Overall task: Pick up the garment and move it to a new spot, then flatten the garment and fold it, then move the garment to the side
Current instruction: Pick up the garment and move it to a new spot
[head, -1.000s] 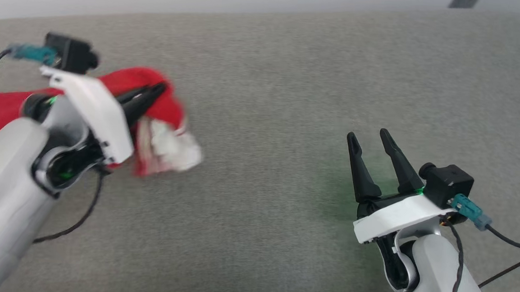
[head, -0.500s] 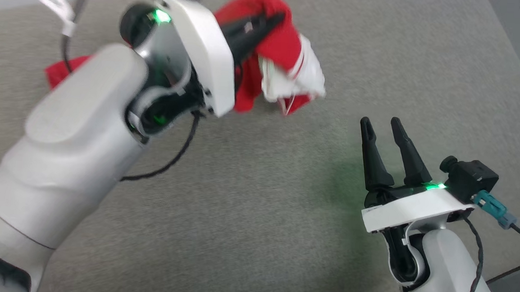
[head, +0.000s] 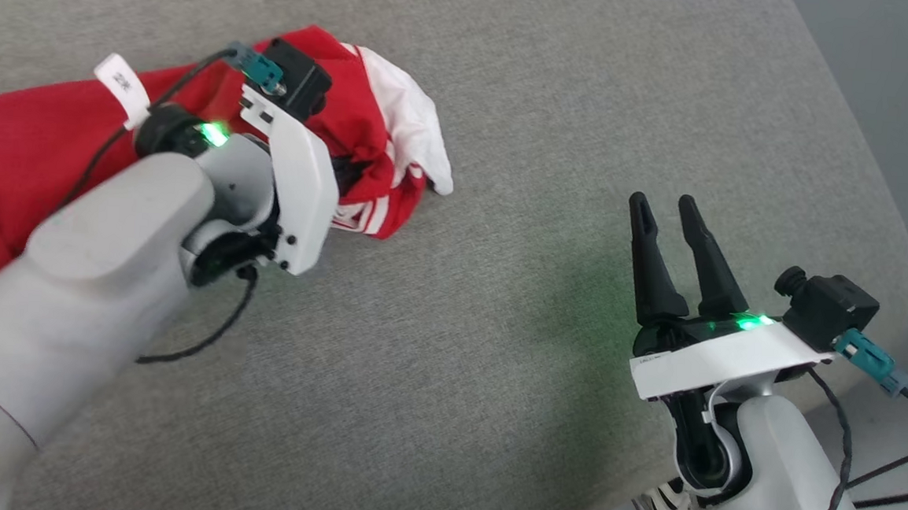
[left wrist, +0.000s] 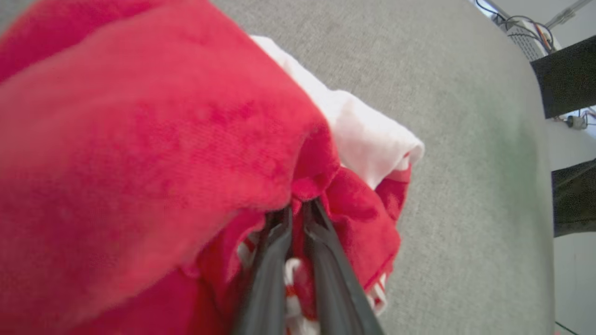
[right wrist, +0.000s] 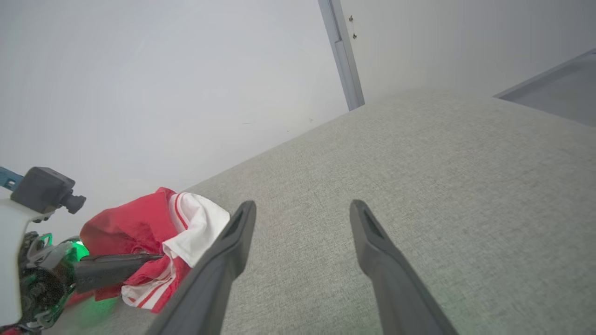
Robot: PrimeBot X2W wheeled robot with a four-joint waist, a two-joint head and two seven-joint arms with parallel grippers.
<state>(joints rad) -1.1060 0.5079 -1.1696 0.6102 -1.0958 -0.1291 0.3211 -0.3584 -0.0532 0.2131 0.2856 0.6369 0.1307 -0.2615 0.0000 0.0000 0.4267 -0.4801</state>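
A: Showing, at upper left, left gripper [left wrist: 298, 210], fingers pinched tight on garment [head: 27, 150], bunched on grey cushion [head: 497, 329].
B: And lower right?
A: Marking right gripper [head: 662, 198], fingers spread wide, holding nothing.

The left gripper [left wrist: 298, 209] was closed tightly on the garment [head: 19, 149], its pale forearm [head: 99, 265] reaching in from the lower left. The right gripper [head: 663, 201] stood well apart at the lower right, fingers [head: 647, 259] spread and empty.

Grey fabric surface [head: 493, 383], pale wall [right wrist: 139, 70] behind, grey-blue vertical strip [right wrist: 343, 60] on it
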